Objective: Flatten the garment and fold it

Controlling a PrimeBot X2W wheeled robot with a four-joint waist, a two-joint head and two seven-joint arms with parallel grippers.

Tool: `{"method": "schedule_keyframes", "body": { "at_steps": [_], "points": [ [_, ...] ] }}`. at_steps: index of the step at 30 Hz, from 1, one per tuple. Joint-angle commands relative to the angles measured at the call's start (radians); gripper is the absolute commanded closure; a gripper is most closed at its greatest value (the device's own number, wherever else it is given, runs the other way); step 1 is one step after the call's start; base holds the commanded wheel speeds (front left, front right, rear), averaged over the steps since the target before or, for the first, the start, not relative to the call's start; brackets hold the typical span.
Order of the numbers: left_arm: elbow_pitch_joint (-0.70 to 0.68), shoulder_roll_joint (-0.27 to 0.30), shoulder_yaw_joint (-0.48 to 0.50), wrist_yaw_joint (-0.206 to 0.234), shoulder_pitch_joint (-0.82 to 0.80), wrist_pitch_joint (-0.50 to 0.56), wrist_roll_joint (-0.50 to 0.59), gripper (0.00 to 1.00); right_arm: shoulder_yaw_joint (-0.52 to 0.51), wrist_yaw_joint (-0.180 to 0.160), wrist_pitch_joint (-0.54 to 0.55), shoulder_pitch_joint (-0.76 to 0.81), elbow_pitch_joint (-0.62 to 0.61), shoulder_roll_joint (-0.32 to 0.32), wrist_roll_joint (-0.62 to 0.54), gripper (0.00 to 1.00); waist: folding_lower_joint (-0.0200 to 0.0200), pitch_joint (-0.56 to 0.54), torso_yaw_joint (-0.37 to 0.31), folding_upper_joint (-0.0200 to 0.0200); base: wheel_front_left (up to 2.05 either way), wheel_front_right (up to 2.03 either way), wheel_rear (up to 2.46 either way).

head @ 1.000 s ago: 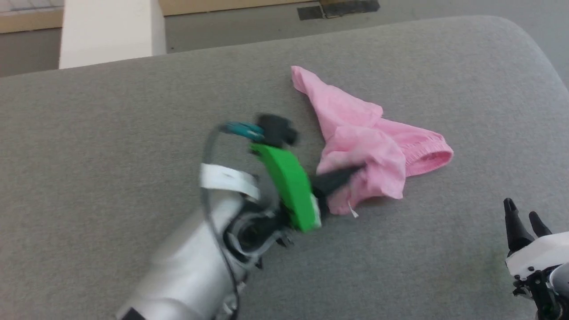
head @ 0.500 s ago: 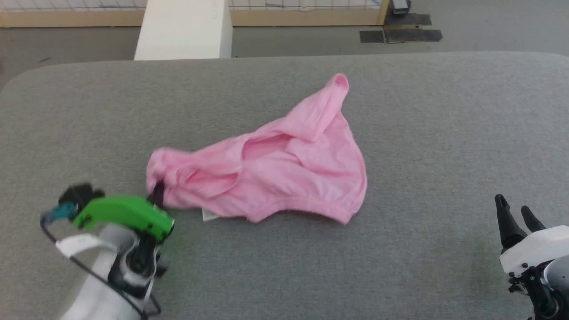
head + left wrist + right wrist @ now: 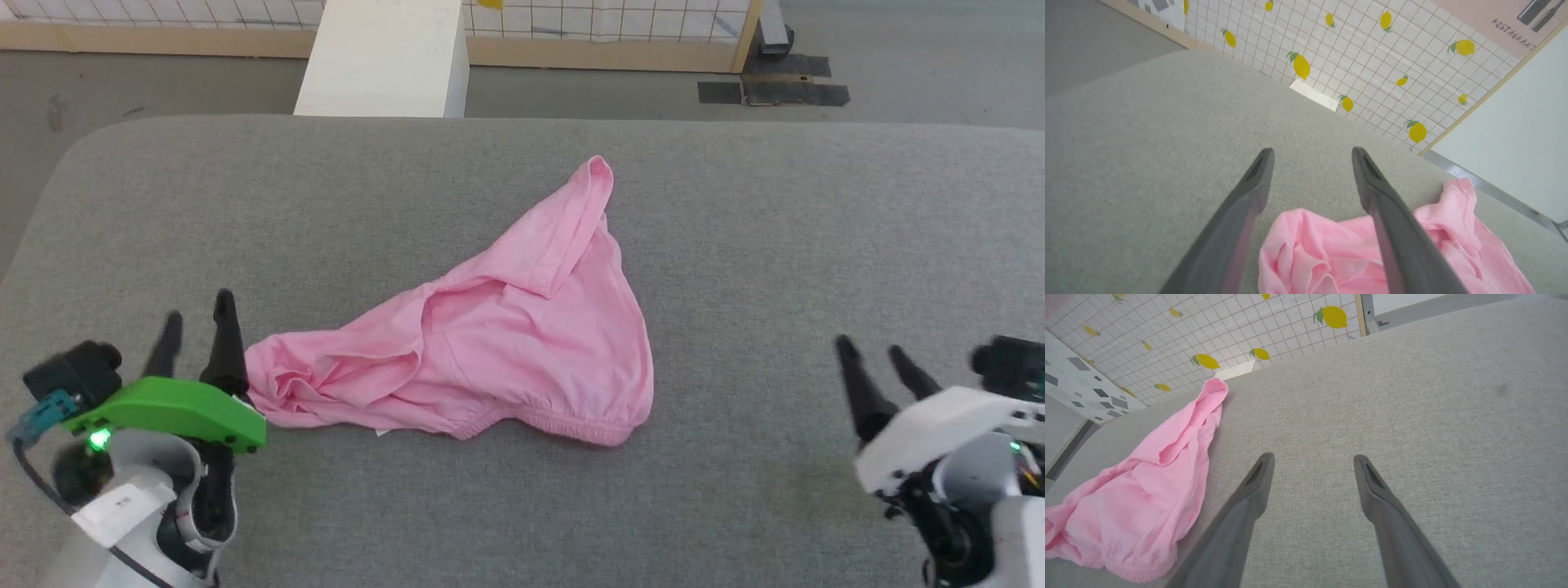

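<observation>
Risk at the near bunch: the garment (image 3: 522, 343) was wadded into tight folds at the end just beside my left gripper (image 3: 198, 309). A pinch there would probably have caught several layers at once, and pulling would have dragged the whole piece instead of spreading it.
Risk at the waistband (image 3: 563, 425): its gathered edge lay along the near side, curved and partly tucked under. Thin cloth like this could have slid on the grey padded surface (image 3: 816, 204) if only one arm tugged it.
Risk at the far flap (image 3: 596, 175): one leg was folded over itself toward the far edge. Folding before that flap was opened would have locked in a crease.
Left gripper: my fingers stood well apart with nothing between the tips. In the left wrist view (image 3: 1312, 150) pink cloth (image 3: 1306, 261) lay low between them, near their bases. I could not tell whether my inner finger (image 3: 224, 351) brushed it.
Right gripper (image 3: 867, 347): fingers spread, holding nothing, above bare grey surface and well apart from the cloth. The right wrist view (image 3: 1312, 456) showed the shorts (image 3: 1147, 490) off to one side.
Garment position: mid-surface, closer to my left arm, crumpled and not yet flat.
Beyond: a white block (image 3: 384, 57) stood past the far edge.
</observation>
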Motion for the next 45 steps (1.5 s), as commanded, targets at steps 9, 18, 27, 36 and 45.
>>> {"method": "schedule_keyframes", "body": {
  "at_steps": [9, 18, 27, 36, 45],
  "points": [
    [-0.212, -0.043, 0.023, 0.067, 0.115, -0.01, 0.478, 0.0, 0.41, -0.001, 0.219, -0.09, -0.035, 0.001, -0.073, 0.0, 0.0, 0.017, 0.026, 0.0, 0.0, 0.0, 0.0],
    [-0.221, -0.123, 0.088, 0.014, 0.136, -0.01, 0.552, 0.0, 0.656, -0.001, 0.304, -0.258, 0.18, 0.001, -0.167, 0.0, 0.0, 0.06, 0.068, 0.0, 0.0, 0.0, 0.0],
    [-0.196, -0.172, 0.145, -0.039, 0.135, -0.01, 0.597, 0.0, 0.714, -0.001, 0.291, -0.344, 0.39, 0.001, -0.117, 0.94, 0.0, 0.07, 0.082, 0.0, 0.0, 0.0, 0.0],
    [-0.197, -0.211, 0.184, -0.069, 0.144, -0.01, 0.619, 0.0, 0.527, -0.001, 0.265, -0.388, 0.367, -0.113, -0.09, 1.0, 0.0, 0.05, 0.081, 0.0, 0.0, 0.0, 0.0],
    [-0.185, -0.231, 0.186, -0.101, 0.127, -0.01, 0.621, 0.0, 0.241, -0.001, 0.284, -0.569, 0.398, -0.278, -0.264, 1.0, 0.0, 0.072, 0.091, 0.0, 0.0, 0.0, 0.0]
  ]
}}
